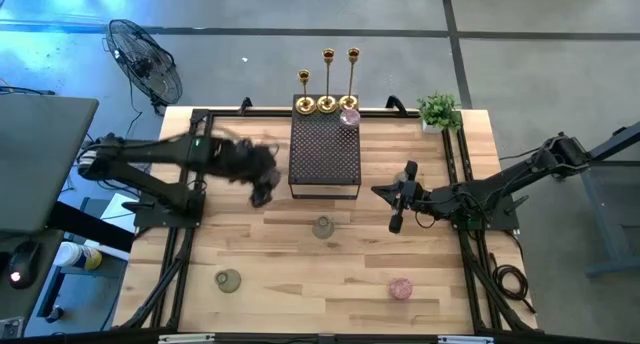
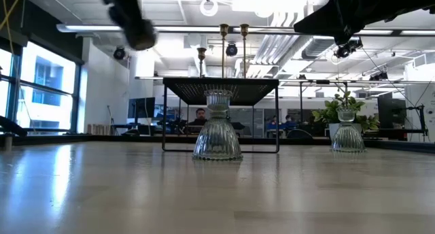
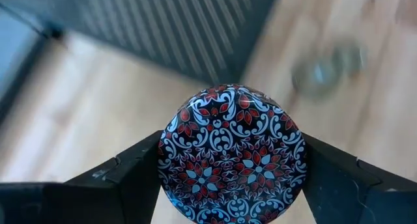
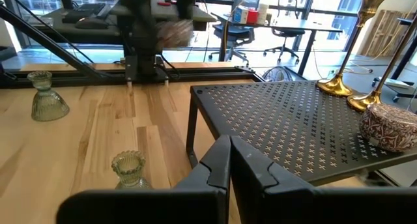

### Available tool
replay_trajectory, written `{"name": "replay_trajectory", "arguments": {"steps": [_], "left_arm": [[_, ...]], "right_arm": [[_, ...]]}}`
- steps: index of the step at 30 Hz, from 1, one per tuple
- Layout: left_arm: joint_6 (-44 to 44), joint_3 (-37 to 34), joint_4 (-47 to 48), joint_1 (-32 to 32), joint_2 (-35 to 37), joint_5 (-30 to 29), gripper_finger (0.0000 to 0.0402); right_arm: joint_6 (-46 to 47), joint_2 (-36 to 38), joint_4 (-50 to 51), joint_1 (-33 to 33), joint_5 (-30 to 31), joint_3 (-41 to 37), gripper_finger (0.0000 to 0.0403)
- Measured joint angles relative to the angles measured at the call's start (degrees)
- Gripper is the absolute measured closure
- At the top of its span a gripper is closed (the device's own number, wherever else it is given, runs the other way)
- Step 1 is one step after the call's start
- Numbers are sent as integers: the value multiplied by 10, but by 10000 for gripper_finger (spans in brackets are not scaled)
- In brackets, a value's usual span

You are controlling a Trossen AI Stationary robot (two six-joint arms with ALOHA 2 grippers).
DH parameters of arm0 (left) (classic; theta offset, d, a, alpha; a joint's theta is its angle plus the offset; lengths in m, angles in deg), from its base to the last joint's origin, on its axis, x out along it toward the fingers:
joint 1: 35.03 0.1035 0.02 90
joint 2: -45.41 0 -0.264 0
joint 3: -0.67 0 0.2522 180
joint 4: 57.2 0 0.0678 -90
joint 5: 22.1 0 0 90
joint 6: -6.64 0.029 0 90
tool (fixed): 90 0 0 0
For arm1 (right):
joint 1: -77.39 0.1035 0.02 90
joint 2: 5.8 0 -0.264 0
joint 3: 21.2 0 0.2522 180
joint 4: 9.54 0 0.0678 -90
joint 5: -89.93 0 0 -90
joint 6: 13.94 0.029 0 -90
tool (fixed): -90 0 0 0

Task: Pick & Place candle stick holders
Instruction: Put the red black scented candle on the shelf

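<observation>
3 gold candlesticks [image 1: 327,82], 3 glass holders [image 1: 323,227], 2 patterned round tins [image 3: 232,154], 1 mesh stand [image 1: 325,156], 1 plant [image 1: 438,111]

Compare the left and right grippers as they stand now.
The left gripper grips a patterned round piece with its fingers set wide; the right gripper is shut with nothing in it. The left gripper is off the left side of the black mesh stand, and the right gripper is off its right side. Both hang above the wooden table, touching nothing on it.

A black mesh stand [image 1: 325,154] is seen on the wooden bench [image 1: 300,274]; a potted plant [image 1: 438,110] is placed at its far right corner.
</observation>
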Motion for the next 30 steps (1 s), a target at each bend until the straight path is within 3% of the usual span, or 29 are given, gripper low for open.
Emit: {"name": "replay_trajectory", "arguments": {"steps": [5, 10, 19, 30], "left_arm": [[86, 70, -63, 110, -80, 69, 112], [140, 144, -84, 172, -189, 110, 112], [180, 263, -81, 215, -332, 100, 113], [172, 284, -105, 238, -377, 75, 113]], "right_arm": [[0, 0, 0, 0, 0, 0, 402], [0, 0, 2, 0, 0, 0, 401], [0, 0, 4, 0, -13, 0, 402], [0, 0, 5, 0, -17, 0, 401]]}}
